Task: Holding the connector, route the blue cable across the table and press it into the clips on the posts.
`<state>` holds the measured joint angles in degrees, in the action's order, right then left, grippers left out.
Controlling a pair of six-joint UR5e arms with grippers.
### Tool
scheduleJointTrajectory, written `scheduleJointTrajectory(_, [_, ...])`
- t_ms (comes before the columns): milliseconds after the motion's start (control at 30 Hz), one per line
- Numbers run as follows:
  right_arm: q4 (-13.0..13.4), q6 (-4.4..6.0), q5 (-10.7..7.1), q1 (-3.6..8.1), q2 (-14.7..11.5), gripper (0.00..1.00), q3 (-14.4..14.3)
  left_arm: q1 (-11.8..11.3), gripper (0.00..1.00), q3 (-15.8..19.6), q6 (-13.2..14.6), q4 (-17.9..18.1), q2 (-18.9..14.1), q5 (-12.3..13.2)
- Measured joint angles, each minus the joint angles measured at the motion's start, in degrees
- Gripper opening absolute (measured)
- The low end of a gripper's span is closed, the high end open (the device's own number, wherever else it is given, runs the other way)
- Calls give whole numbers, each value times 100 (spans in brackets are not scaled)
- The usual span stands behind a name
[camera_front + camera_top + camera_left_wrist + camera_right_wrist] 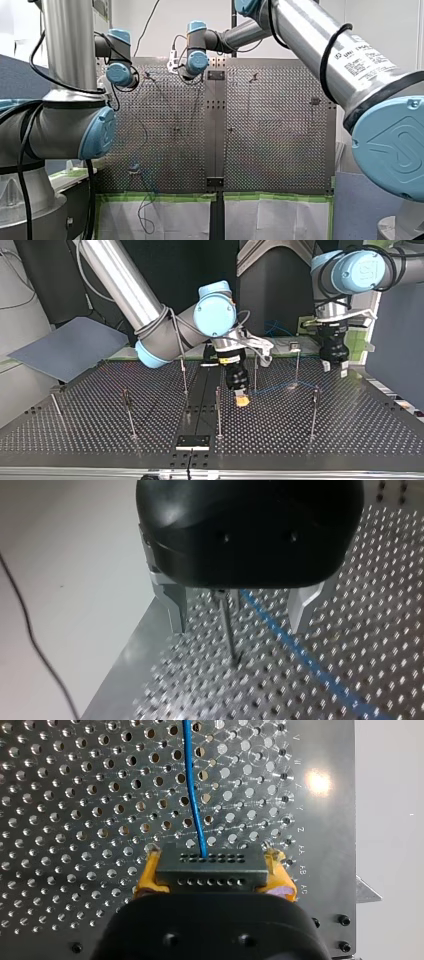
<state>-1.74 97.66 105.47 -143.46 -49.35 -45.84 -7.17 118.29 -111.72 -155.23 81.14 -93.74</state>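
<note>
My right gripper (pixel 213 870) clamps the connector (pixel 210 865) end to end between yellow pads (pixel 147 875). The blue cable (pixel 192 785) exits straight ahead over the table (pixel 75 820). My left gripper (pixel 239 622) is wide open, straddling a post (pixel 229 630), with the cable running diagonally just beside it.

A white wall (pixel 210 10) is seen across the front view's top; white sheets (pixel 180 220) edged with green tape (pixel 165 197) are spread along its bottom, a grey panel (pixel 350 205) at lower right.

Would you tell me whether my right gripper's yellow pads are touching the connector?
Touching. The right wrist view shows the yellow pads pressed against both ends of the connector, with no gap on either side.
</note>
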Motion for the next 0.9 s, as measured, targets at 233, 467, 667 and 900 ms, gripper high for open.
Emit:
scheduleJointTrajectory(233, [-55,33,32,-9,-1,0,49,146,100,3,131,-361,-91,250])
scheduleJointTrajectory(467, [-184,78,74,-10,-1,0,189,305,100,1,477,-729,-375,283])
scheduleJointTrajectory(667, [-232,170,95,-9,3,0,209,394,100,-81,780,-1013,-607,493])
scheduleJointTrajectory(900, [-267,247,86,2,4,0,211,473,100,-312,970,-1081,-566,815])
